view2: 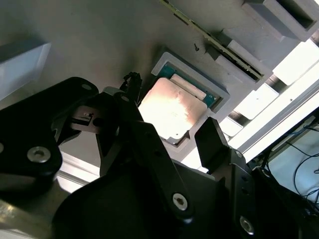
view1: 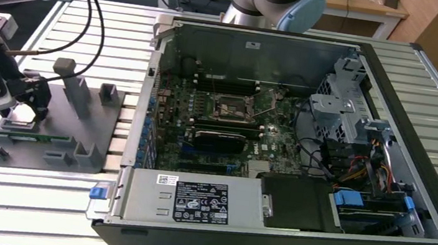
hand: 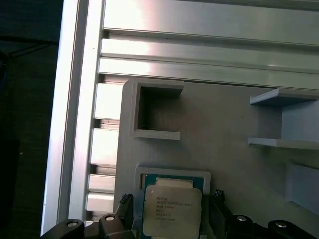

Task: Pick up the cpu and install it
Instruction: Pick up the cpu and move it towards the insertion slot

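Peering down in the second wrist view, we are seeing the cpu (view2: 172, 109) lying flat in a square pocket (view2: 160, 59) of the grey tray (view1: 110, 127), its near corner hidden behind a black finger (view2: 129, 114). The gripper (view1: 28, 113) is hovering with its jaws apart, one on each side of the cpu; whether either is touching it, we cannot tell. The pocket's rim is hugging the cpu closely, and the computer case (view1: 416, 153) is sitting well apart toward the exterior view's right.
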You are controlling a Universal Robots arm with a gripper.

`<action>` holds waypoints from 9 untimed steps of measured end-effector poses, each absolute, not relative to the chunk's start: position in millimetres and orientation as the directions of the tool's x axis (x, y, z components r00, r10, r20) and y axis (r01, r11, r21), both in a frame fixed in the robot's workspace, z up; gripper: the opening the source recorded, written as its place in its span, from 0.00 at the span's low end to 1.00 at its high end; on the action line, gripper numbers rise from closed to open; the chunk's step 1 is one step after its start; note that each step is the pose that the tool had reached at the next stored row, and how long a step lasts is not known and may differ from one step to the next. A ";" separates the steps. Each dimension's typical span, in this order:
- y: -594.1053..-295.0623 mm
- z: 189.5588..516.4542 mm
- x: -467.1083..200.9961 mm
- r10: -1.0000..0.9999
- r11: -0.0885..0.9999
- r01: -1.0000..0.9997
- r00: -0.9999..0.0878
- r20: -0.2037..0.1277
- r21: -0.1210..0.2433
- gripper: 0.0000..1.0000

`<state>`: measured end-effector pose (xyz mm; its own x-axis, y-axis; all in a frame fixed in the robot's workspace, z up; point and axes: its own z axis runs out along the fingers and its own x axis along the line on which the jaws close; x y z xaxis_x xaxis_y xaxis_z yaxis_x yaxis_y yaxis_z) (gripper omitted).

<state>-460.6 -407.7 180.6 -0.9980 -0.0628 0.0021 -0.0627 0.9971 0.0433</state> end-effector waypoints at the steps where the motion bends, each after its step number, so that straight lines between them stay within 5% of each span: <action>1: -407.7 180.4 -460.5 -0.063 0.997 -0.063 -0.998 0.002 0.043 0.70; 9: -407.7 178.9 -460.5 -0.063 0.997 -0.063 -0.998 0.002 0.043 0.70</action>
<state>-460.5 -407.7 178.9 -0.9980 -0.0628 0.0021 -0.0627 0.9971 0.0433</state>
